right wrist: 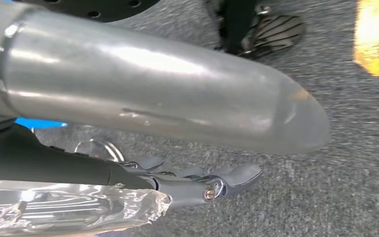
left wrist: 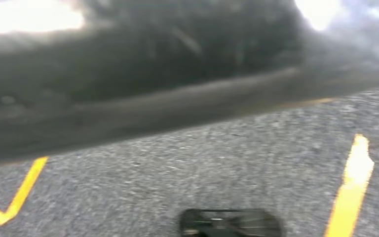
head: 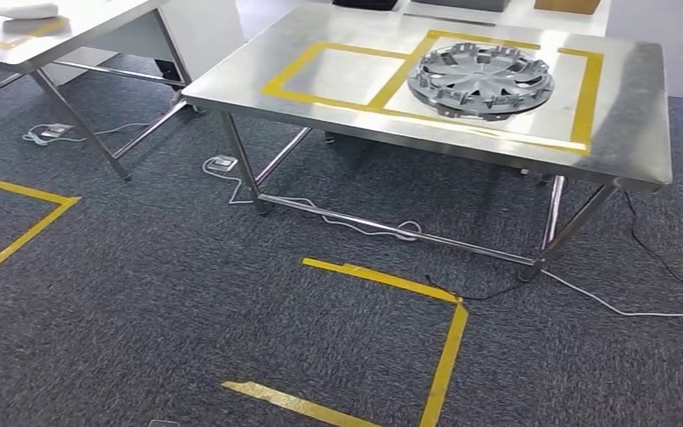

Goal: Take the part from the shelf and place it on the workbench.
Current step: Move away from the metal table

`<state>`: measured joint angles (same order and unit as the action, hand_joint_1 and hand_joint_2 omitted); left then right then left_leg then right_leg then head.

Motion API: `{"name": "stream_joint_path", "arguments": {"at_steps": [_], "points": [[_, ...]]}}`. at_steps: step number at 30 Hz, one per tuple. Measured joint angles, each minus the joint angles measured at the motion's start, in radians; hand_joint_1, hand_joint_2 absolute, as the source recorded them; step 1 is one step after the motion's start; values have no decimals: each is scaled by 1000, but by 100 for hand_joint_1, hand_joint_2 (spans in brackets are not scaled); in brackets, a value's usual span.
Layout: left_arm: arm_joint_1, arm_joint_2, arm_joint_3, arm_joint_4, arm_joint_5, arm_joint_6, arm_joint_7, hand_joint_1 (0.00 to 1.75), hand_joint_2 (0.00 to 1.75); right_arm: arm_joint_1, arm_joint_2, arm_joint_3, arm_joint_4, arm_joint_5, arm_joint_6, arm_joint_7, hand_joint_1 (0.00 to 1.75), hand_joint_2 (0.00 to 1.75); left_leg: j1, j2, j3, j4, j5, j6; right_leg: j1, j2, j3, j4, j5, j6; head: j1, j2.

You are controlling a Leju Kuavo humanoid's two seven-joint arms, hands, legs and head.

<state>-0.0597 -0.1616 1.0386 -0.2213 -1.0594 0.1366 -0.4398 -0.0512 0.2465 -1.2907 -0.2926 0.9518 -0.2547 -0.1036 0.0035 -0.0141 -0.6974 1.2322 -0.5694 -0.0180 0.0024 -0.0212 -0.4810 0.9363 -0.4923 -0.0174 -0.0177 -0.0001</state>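
1. Lying flat on the steel tabletop (head: 320,27), the round silver slotted wheel-cover part (head: 481,80) sits inside a yellow taped square (head: 587,98).
2. Right hand (right wrist: 212,185) hangs over grey carpet (head: 187,294), well apart from the part, fingers loosely extended, holding nothing.
3. Left hand's state cannot be told.
4. White cables (head: 356,222) trail under the table.

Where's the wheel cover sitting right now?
In the head view, the silver wheel cover lies flat on the steel workbench, toward its right end, inside the right-hand yellow tape rectangle.
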Motion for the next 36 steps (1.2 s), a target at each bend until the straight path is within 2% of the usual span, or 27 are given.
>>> {"name": "stream_joint_path", "arguments": {"at_steps": [1, 2, 4, 6, 7, 8, 10, 11, 12, 14, 15, 16, 17, 18, 19, 20, 21, 23, 25, 26, 28, 30, 31, 32, 33, 34, 36], "points": [[0, 0, 0, 0, 0, 0, 0, 0, 0, -1, 0, 0, 0, 0, 0, 0, 0, 0, 4, 2, 7, 37, 7, -5, 0, -10, -19, 6, 12, 2, 0, 0], [0, 0, 1, 0, 0, 0, 0, 0, 0, -2, 0, 0, 0, 0, 0, 0, 0, 0, 9, 3, 27, 44, 33, -9, -1, -19, -40, 14, 23, 5, -1, 0], [0, 0, 1, 0, 0, 0, 0, 0, 0, -3, -1, 0, 0, 0, 0, 0, 0, 0, 17, 14, 116, -43, 77, -17, -3, -31, -81, 34, 41, 15, -1, 0], [-2, -1, 1, 0, 0, 0, 0, 0, 0, -3, -1, 0, 0, 0, 0, 0, 0, 0, 16, 29, 221, -187, 53, -12, -4, -41, -110, 53, 55, 28, 0, 0], [-3, -2, 1, 0, 0, 0, 0, 0, 0, -3, -2, 0, 1, 0, 0, 0, 0, 0, 12, 33, 250, -235, 33, -5, -4, -45, -117, 58, 63, 36, 0, 0], [-4, -2, 1, 0, 0, 0, 0, 0, 0, -4, -2, 0, 1, 1, 0, 0, 0, 0, 7, 32, 257, -258, 23, 5, -6, -49, -121, 61, 71, 42, 2, 0], [-1, -2, 2, 0, 0, 2, 1, 0, 0, -7, -2, 2, 2, 9, 0, -1, 0, 0, 4, 29, 242, -262, 33, 25, -13, -45, -131, 66, 71, 54, 2, 0], [0, -2, 2, 0, 0, 4, 2, 0, 0, -6, -3, 5, 3, 16, 0, -2, 0, 0, 3, 26, 233, -263, 43, 34, -15, -32, -140, 84, 46, 59, 2, 0], [1, -2, 2, 0, 0, 7, 3, 0, 0, -4, -4, 9, 3, 24, 0, -3, 0, 0, 2, 23, 222, -264, 54, 42, -15, -16, -154, 119, 4, 62, 3, 0], [0, -5, 3, 0, 0, 14, 7, 0, 0, 0, -7, 16, 4, 33, 2, -4, 0, 0, -5, 10, 194, -263, 78, 53, -14, 11, -187, 237, -95, 62, 6, 0], [0, -8, 3, 0, -1, 17, 8, 0, 0, 1, -10, 19, 4, 35, 5, -4, 0, 0, -9, 3, 178, -262, 90, 55, -12, 15, -200, 299, -120, 59, 7, 0], [1, -10, 3, 0, -1, 19, 9, 0, 0, 1, -12, 21, 4, 36, 6, -4, 0, 0, -13, -5, 162, -262, 103, 57, -11, 18, -204, 341, -120, 55, 7, 0], [2, -12, 3, 0, -2, 21, 9, 0, 0, 1, -14, 22, 4, 37, 8, -4, 0, 0, -17, -14, 145, -261, 115, 57, -8, 20, -195, 355, -99, 49, 7, 0], [2, -14, 3, 0, -2, 23, 10, 0, 0, 1, -15, 24, 4, 37, 8, -4, 0, 0, -20, -25, 129, -260, 128, 57, -5, 25, -168, 332, -67, 42, 7, 0], [2, -15, 3, 0, -3, 23, 10, 0, 0, 1, -17, 25, 4, 37, 8, -4, 0, 0, -22, -36, 115, -260, 140, 55, -1, 38, -123, 277, -40, 32, 7, 0], [2, -17, 4, 0, -3, 24, 11, 0, 0, 1, -19, 25, 4, 37, 9, -4, 0, 0, -23, -48, 104, -258, 150, 53, 3, 65, -65, 201, -32, 22, 7, 0], [1, -19, 4, 0, -4, 25, 11, 0, 0, 2, -22, 25, 4, 38, 9, -4, 0, 0, -25, -59, 96, -257, 160, 51, 4, 90, -8, 121, -37, 15, 7, 0], [0, -22, 4, 0, -5, 27, 12, 0, 0, 1, -25, 26, 4, 39, 10, -4, 0, 0, -28, -79, 86, -256, 178, 46, 5, 118, 52, 25, -62, 11, 6, 0], [2, -23, 4, 0, -7, 29, 13, 0, 0, 2, -25, 26, 4, 39, 11, -2, 0, 0, -27, -99, 80, -254, 189, 37, 4, 93, 52, 9, -61, 11, 7, 0], [4, -23, 5, 0, -7, 31, 13, 0, 0, 2, -25, 26, 5, 39, 12, -1, 0, 0, -27, -93, 74, -245, 180, 32, 2, 78, 50, 8, -56, 7, 6, 0], [6, -24, 5, 0, -8, 34, 15, 0, 0, 4, -25, 26, 5, 39, 12, 1, 0, 0, -24, -50, 46, -175, 116, 20, -1, 45, 43, 4, -45, -2, 0, 0], [5, -25, 6, 0, -9, 35, 15, 0, 0, 11, -25, 26, 5, 39, 12, 2, 0, 0, -15, -9, 2, -41, 29, 5, 0, 9, 36, 5, -40, -4, -4, 0], [5, -25, 6, 0, -9, 35, 15, 0, 0, 14, -26, 25, 5, 39, 12, 2, 0, 0, -10, -1, -11, 13, 7, -1, 0, -9, 32, 6, -39, -2, -4, 0], [7, -26, 6, 0, -9, 35, 15, 0, 0, 16, -26, 25, 5, 39, 12, 2, 0, 0, -4, 5, -9, 38, 4, -7, -1, -25, 29, 7, -38, 0, -4, 0], [9, -26, 6, 0, -9, 35, 15, 0, 0, 16, -27, 25, 6, 39, 13, 2, 0, 0, 1, 9, 12, 24, 20, -11, -1, -40, 27, 8, -37, 1, -4, 0], [10, -26, 6, 0, -9, 35, 15, 0, 0, 15, -27, 25, 6, 39, 13, 2, 0, 0, 5, 19, 51, -28, 46, -14, -2, -53, 27, 11, -38, 4, -4, 0], [10, -26, 6, 0, -9, 36, 15, 0, 0, 14, -27, 25, 6, 40, 14, 2, 0, 0, 3, 66, 138, -162, 86, -12, -2, -76, 28, 17, -41, 12, -5, 0]]}}
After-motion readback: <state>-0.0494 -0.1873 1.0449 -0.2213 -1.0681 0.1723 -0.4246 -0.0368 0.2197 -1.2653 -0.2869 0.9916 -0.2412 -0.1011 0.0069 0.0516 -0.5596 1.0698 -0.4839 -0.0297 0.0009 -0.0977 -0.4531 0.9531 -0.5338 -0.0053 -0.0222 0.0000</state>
